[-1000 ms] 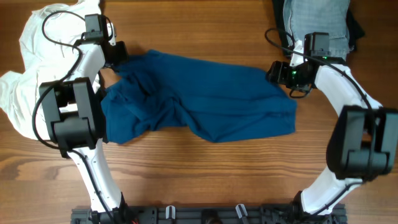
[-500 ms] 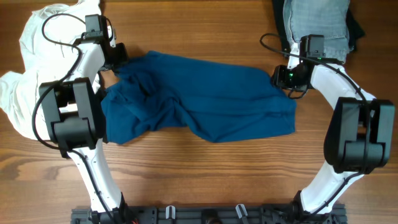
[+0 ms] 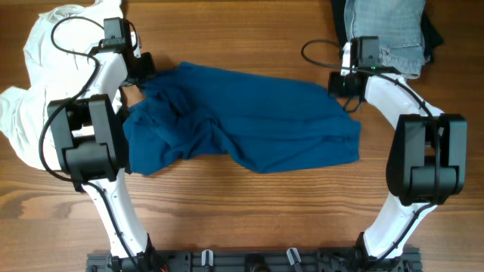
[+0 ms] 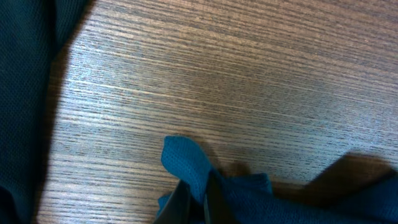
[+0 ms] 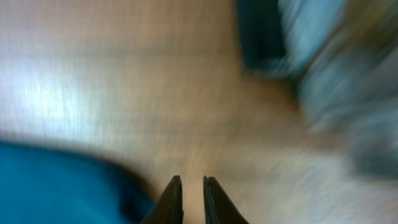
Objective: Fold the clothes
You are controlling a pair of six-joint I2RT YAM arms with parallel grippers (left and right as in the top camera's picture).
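The left claw [image 4: 200, 194] is clamping the blue shirt [image 3: 249, 121] by its far left corner, likely to spread it, while the right claw [image 5: 191, 186] is hanging nearly together, seemingly empty, by the far right corner.

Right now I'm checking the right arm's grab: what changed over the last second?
The right gripper slid forward toward the far corner of the blue shirt and nearly closed, with no cloth visible in its jaws. The left gripper stays pinched on the shirt, which has not moved.
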